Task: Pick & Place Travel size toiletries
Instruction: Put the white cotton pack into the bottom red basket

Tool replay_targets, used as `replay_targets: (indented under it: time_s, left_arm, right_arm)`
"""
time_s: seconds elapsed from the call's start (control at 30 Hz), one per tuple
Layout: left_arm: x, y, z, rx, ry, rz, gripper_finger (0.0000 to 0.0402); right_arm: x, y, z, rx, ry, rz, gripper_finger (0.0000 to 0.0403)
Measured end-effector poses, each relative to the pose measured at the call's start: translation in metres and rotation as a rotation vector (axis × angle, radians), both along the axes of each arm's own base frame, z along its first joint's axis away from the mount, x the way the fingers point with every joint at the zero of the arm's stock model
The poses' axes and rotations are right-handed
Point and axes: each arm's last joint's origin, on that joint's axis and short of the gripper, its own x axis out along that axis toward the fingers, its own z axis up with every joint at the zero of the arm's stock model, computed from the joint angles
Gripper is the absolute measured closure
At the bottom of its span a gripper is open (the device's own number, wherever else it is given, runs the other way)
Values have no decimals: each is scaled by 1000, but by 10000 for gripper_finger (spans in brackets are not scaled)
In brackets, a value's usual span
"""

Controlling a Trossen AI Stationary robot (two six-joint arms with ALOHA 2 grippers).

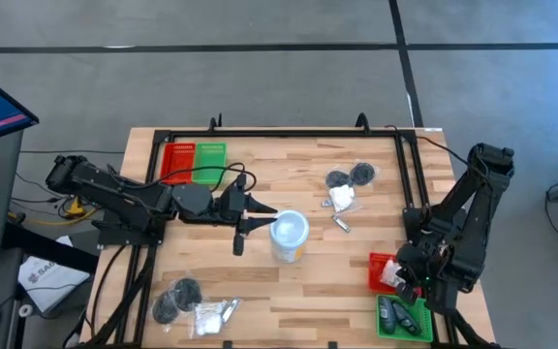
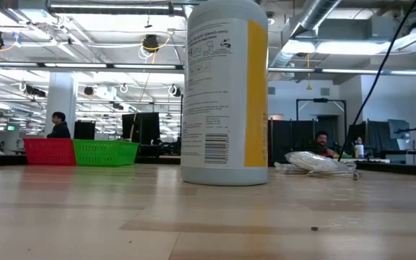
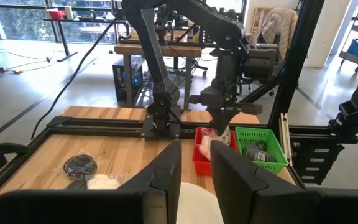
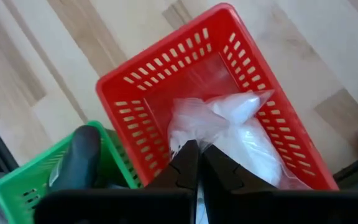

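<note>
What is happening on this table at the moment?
Two dark robot arms are sorting small toiletries into plastic trays. The right gripper, shut, hangs over the red plastic tray near the table's right edge, where a white crinkly sachet already lies. The left gripper reaches to the white round canister mid-table. More sachets and dark round pieces wait on the wood.

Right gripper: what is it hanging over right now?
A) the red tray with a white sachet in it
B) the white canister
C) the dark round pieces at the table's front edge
A: the right wrist view shows the shut right gripper just above the red tray, which holds a white sachet.
</note>
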Motion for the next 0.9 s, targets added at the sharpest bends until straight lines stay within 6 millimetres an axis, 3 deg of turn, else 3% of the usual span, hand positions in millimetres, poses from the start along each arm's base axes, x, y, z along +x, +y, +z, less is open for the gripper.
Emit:
replay_targets:
  time_s: [0.23, 0.7, 0.9]
  left_arm:
    - [0, 0, 0, 0, 0, 0, 325]
    - [0, 0, 0, 0, 0, 0, 325]
    - [0, 0, 0, 0, 0, 0, 325]
  right_arm:
    - [-3, -6, -1, -34, 63, -42, 380]
    - [-5, -10, 2, -48, 78, -4, 214]
    - [-3, -19, 7, -56, 94, -22, 189]
